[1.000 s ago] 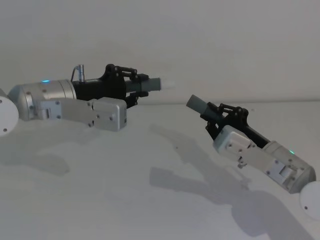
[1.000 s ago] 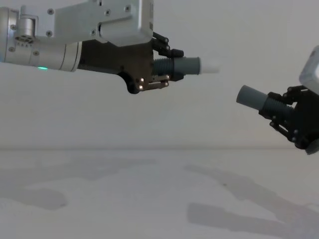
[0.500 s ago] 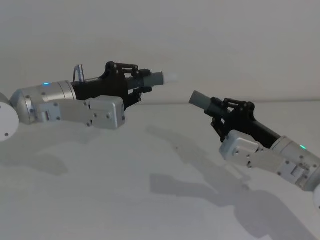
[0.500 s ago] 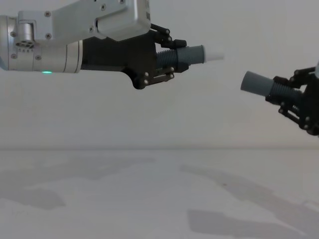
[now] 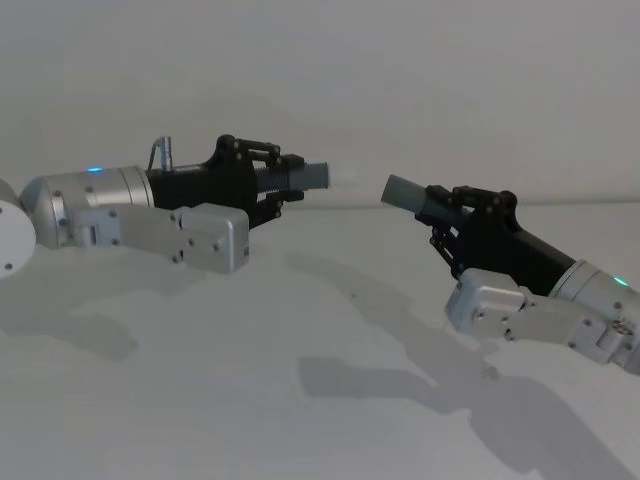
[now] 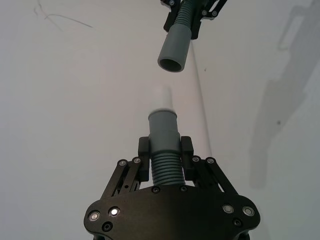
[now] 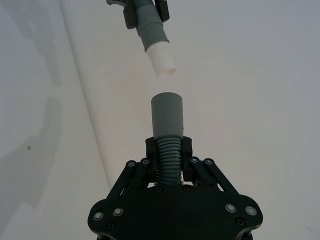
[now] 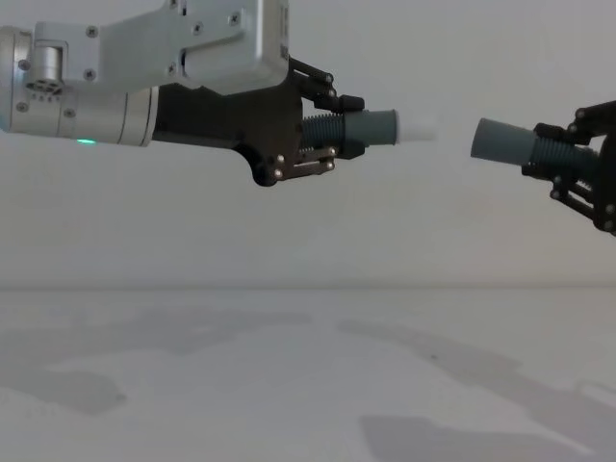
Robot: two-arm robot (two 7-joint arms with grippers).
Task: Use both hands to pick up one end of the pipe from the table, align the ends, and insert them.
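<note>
**Hose bodies swallowed by the frames, arms clipped at the edges**

Behind the whitish tip (image 8: 416, 126), the left pipe piece (image 6: 164, 155) runs into the black frame of the left gripper (image 8: 332, 125), so its rear length and curve cannot be seen. Facing the tip, the right pipe piece (image 7: 167, 160) disappears the same way inside the right gripper (image 8: 563, 159). In the chest view that gripper is cut by the edge beyond the tip, and the left arm (image 8: 77, 96) by the opposite edge. In the head view the tip itself looks washed-out against the pale wall (image 5: 450, 80), its outline hard to trace.
</note>
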